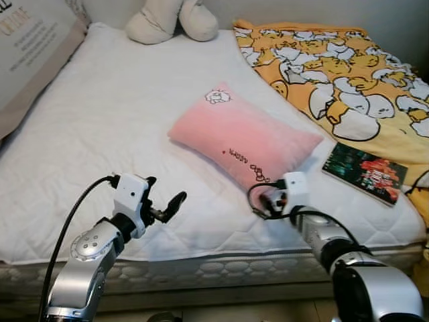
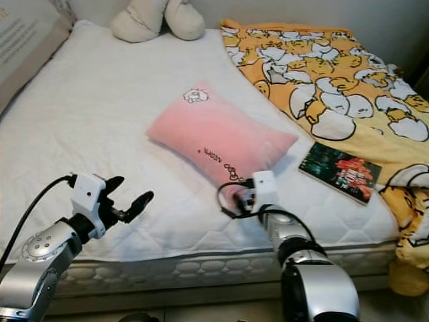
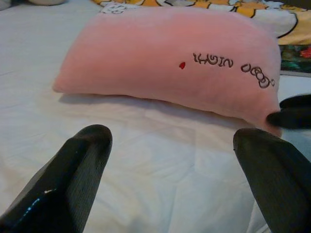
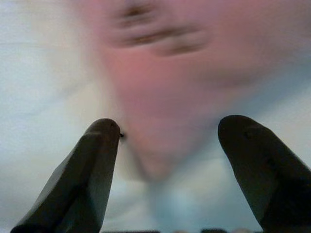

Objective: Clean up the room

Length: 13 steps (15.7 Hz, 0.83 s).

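A: Pink plush — the pillow lies mid-bed, near the front edge. Soft, light, floppy?

B: Likely. The right end effector, fingers spread, is at its near corner; pinch there. The left end effector hovers spread, well apart.

Blurred pink pillow, its corner between spread black fingers, white mattress
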Motion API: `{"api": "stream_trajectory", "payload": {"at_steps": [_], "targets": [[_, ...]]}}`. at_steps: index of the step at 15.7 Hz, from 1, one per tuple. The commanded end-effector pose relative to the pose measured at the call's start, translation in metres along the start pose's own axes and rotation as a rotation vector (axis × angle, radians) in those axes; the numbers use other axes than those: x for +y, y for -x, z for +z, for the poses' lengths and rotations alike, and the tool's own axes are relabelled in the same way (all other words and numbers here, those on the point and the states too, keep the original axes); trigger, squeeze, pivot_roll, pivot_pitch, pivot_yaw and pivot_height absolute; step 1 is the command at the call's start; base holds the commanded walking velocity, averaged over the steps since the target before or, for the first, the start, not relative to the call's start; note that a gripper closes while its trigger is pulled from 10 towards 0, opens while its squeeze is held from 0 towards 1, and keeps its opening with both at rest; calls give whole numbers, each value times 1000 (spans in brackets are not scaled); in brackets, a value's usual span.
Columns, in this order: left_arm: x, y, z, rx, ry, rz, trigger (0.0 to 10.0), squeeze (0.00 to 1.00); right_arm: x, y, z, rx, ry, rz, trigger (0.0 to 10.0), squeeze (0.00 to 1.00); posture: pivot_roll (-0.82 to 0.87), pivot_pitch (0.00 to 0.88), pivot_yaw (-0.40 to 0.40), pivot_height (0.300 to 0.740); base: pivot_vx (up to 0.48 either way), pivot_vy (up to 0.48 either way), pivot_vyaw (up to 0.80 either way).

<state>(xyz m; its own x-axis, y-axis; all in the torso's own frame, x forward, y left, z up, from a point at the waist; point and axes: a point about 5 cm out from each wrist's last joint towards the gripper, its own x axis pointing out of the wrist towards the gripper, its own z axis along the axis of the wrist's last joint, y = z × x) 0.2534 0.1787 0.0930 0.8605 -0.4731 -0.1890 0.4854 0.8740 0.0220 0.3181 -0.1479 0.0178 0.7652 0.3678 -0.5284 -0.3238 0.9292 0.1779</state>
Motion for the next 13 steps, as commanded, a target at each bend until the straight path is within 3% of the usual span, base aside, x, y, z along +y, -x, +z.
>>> {"api": "stream_trajectory", "payload": {"at_steps": [1, 6, 8, 11, 13], "targets": [[2, 0, 5, -18, -16, 4, 10000, 0, 9, -1, 3, -19, -20, 112, 10000, 0, 117, 0, -21, 740, 0, 0, 0], [4, -1, 6, -23, -23, 2, 10000, 0, 23, -2, 6, -77, -100, 294, 10000, 0, 116, 0, -20, 740, 0, 0, 0], [4, -1, 6, -24, -28, -6, 10000, 0, 43, -1, 8, -100, -189, 523, 10000, 0, 118, 0, -15, 740, 0, 0, 0], [4, -2, 6, -22, -33, -12, 10000, 0, 58, 4, 10, -85, -245, 785, 10000, 0, 111, 0, -7, 740, 0, 0, 0], [6, -2, 6, -20, -37, -11, 10000, 0, 57, 6, 15, -118, -219, 821, 10000, 0, 110, 0, -6, 740, 0, 0, 0]]}}
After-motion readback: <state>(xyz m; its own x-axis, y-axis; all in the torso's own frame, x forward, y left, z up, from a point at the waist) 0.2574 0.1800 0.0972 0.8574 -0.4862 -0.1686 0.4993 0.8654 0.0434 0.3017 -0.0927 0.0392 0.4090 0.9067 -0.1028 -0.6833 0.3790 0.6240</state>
